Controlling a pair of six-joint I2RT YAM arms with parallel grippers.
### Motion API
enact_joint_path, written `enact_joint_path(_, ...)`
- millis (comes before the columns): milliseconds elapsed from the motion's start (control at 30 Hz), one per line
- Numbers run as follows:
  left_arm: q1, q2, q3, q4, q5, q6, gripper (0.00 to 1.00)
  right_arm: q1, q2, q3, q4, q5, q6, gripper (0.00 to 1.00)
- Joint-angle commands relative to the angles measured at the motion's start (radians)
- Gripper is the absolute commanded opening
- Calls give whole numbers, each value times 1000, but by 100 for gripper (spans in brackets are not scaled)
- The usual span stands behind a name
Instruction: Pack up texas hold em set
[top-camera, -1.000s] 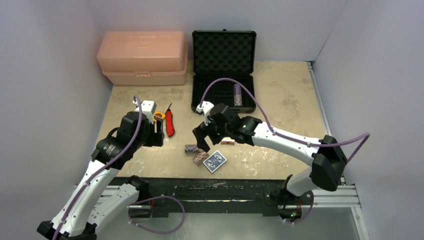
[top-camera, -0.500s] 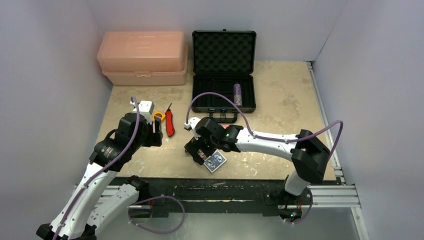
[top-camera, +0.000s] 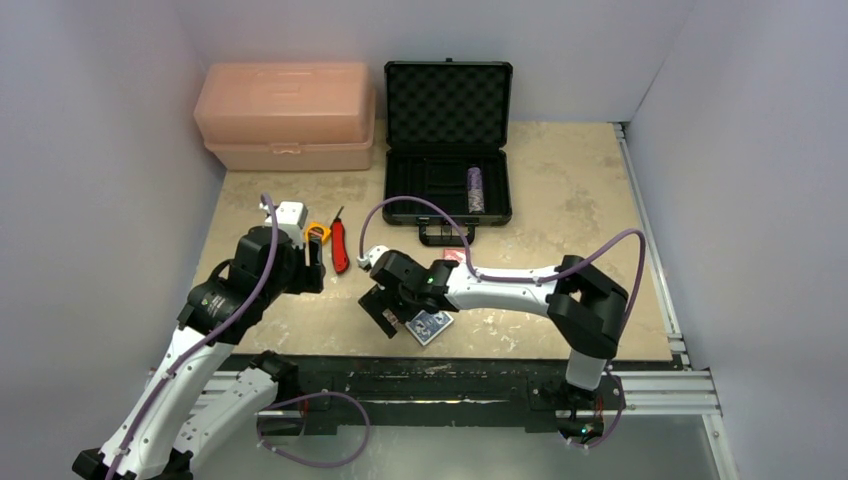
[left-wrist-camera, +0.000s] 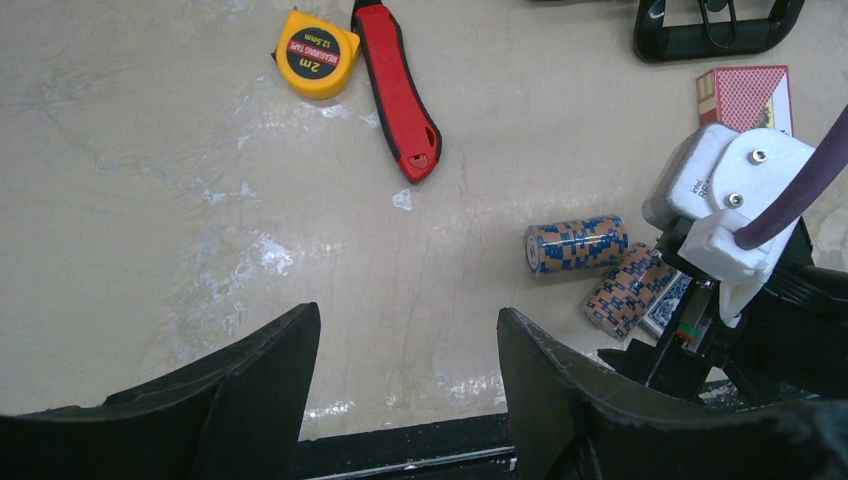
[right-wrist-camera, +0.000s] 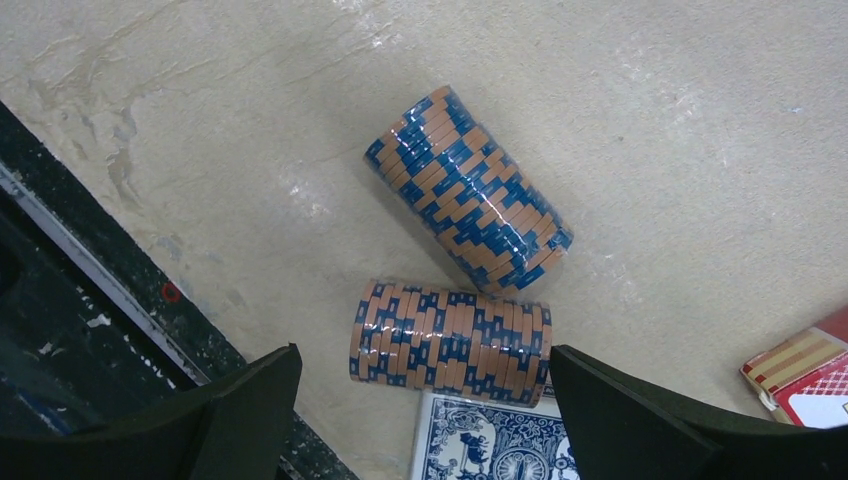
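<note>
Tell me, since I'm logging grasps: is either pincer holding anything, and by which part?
Nothing is held. The right pincer hangs open above two chip rolls; the left pincer is open over bare table.

Black case, lid open, at table rear; one chip stack in its tray. Pink toolbox left of case. Red knife and yellow tape measure beside left gripper. Right gripper low over blue deck; red deck behind the arm.
</note>
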Motion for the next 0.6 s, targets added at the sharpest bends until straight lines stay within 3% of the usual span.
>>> enact_joint_path(0, 8, -9, 6, 14, -13, 7, 65, 21, 15, 58, -26, 75, 39, 99)
enact_joint_path(333, 8, -9, 6, 13, -10, 7, 65, 31, 55, 87, -85, 178, 87, 99)
enact_joint_path(567, 8, -8, 7, 13, -10, 7, 65, 37, 78, 84, -75, 178, 103, 89)
